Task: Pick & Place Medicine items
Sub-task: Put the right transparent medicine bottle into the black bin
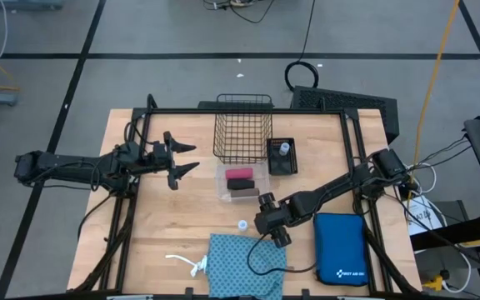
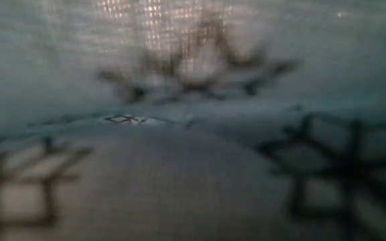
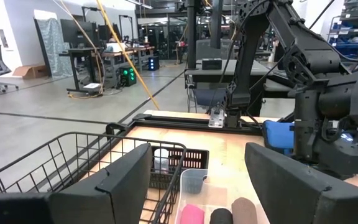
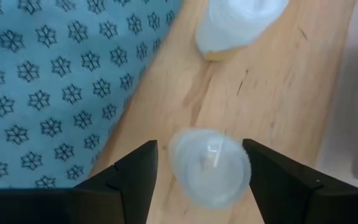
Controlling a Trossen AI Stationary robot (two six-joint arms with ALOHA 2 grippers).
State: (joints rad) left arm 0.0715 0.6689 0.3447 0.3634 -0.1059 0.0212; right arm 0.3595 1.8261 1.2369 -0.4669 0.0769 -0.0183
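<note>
Two arms work over the table (image 1: 165, 250). By its front edge lies the teal cloth (image 1: 244, 265), beside it the right gripper (image 4: 199, 167), fingers spread either side of a vial (image 4: 209, 163), not pinching. Left gripper (image 1: 183, 159) hovers spread near the left edge.

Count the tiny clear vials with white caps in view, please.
3. One vial stands in the black tray; one on the wooden table by the teal cloth; one between the right pincer's fingers.

The only marking was a white logo with tiny lettering, reading "FIRST AID", on the blue zip case (image 1: 340, 247).
</note>
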